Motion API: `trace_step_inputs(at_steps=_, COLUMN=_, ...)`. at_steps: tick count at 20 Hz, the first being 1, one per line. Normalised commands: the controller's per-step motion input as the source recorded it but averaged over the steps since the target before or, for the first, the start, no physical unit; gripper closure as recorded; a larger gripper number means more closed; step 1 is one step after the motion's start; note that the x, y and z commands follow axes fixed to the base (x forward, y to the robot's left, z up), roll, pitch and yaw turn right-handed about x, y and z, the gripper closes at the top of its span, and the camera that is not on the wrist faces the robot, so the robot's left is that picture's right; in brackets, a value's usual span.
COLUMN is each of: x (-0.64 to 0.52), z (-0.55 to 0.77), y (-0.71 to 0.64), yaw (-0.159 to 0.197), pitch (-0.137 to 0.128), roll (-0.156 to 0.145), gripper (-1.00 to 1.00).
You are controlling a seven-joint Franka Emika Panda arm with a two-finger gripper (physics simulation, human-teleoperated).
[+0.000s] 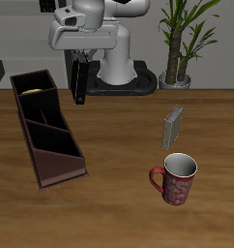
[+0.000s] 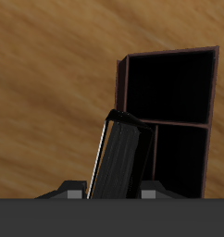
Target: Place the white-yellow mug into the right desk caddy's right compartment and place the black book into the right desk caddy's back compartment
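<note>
My gripper [image 1: 80, 62] is shut on the black book [image 1: 80, 83], which hangs upright in the air just beside the back end of the right desk caddy [image 1: 51, 145], a long dark maroon tray with dividers. In the wrist view the black book [image 2: 118, 159] stands tilted between my fingers [image 2: 75, 193], with dark cells of the caddy [image 2: 169, 120] beyond it. Only a yellow sliver of the white-yellow mug [image 1: 34, 91] shows, inside the caddy's rearmost cell, and the wall hides the rest.
A dark red patterned mug [image 1: 175, 179] stands near the table's front edge. A thin grey patterned book [image 1: 173, 126] stands upright mid-table. A potted plant [image 1: 177, 44] and the robot base [image 1: 119, 68] are at the back.
</note>
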Motion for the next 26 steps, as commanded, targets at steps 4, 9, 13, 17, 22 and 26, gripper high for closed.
trace_step_inputs(at_steps=4, x=-0.1, z=0.21, y=-0.27, yaw=0.034, pitch=-0.032, roll=-0.049, gripper=1.0)
trace_step_inputs(at_steps=9, x=-0.07, z=0.16, y=-0.33, yaw=0.019, pitch=-0.008, roll=-0.069, gripper=1.0)
trace_step_inputs(at_steps=13, x=-0.14, z=0.06, y=-0.26, yaw=-0.033, pitch=-0.002, roll=-0.041, gripper=1.0)
trace_step_inputs(at_steps=17, x=-0.15, z=0.17, y=-0.21, yaw=0.02, pitch=-0.044, roll=-0.011, gripper=1.0)
trace_step_inputs(at_steps=22, x=-0.03, z=0.08, y=-0.19, yaw=0.004, pitch=-0.022, roll=-0.03, gripper=1.0)
trace_step_inputs(at_steps=26, x=0.03, z=0.11, y=-0.21, yaw=0.017, pitch=-0.037, roll=-0.006, gripper=1.0)
